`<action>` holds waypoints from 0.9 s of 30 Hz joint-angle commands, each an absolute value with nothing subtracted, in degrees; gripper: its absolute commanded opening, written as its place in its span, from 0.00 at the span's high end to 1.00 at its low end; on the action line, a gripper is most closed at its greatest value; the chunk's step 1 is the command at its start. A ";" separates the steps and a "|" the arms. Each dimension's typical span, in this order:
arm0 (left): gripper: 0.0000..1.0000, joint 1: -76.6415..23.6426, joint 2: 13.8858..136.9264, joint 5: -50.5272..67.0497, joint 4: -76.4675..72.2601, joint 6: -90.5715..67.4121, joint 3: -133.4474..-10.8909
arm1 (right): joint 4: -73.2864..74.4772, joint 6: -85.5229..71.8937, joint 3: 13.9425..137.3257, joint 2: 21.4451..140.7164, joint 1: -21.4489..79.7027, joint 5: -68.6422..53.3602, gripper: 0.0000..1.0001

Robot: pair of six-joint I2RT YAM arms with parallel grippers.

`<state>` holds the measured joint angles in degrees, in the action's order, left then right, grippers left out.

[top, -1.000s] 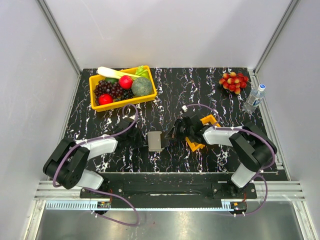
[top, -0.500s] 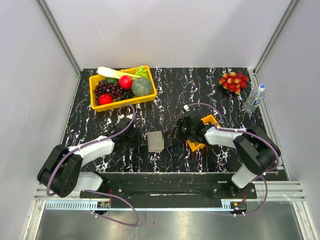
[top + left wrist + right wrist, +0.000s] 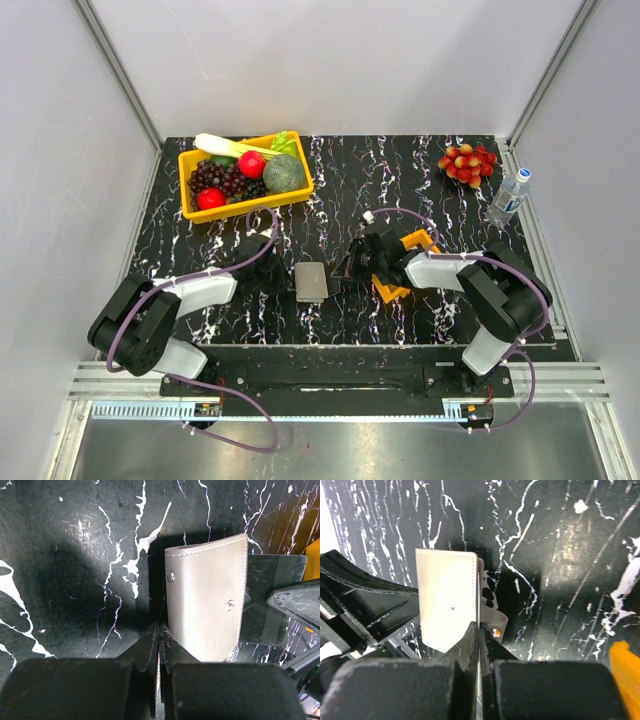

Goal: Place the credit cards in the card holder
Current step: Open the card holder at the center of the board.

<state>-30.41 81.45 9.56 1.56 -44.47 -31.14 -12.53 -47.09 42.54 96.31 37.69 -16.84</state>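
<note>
The card holder had settled flatter between the closed left hand and closed right hand; a dark card still jutted out, seemingly unpocketed.

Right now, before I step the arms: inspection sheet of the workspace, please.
Surface: black marbled table.
Job's things: card holder sits mid-table between both grippers. A dark card juts from its edge toward the right arm. No other cards seen.
Clutter: yellow bin of produce at far left. Grapes and water bottle at far right. Orange tray lies partly under the right arm.
Grippers: left gripper is shut with its tips at the holder's edge, grip unclear. Right gripper is shut, apparently on the dark card.
Cables: purple cables loop over both arms, apart from the holder.
Surroundings: white walls, metal frame.
</note>
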 commanded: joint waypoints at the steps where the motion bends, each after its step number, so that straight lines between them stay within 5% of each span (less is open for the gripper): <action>1: 1.00 -30.94 82.70 10.02 0.62 -44.30 -31.38 | -17.40 -48.51 42.80 95.36 37.53 -19.95 1.00; 27: 1.00 -31.11 83.23 8.79 1.49 -44.91 -33.13 | -24.87 -53.61 47.63 98.25 40.51 -26.10 1.00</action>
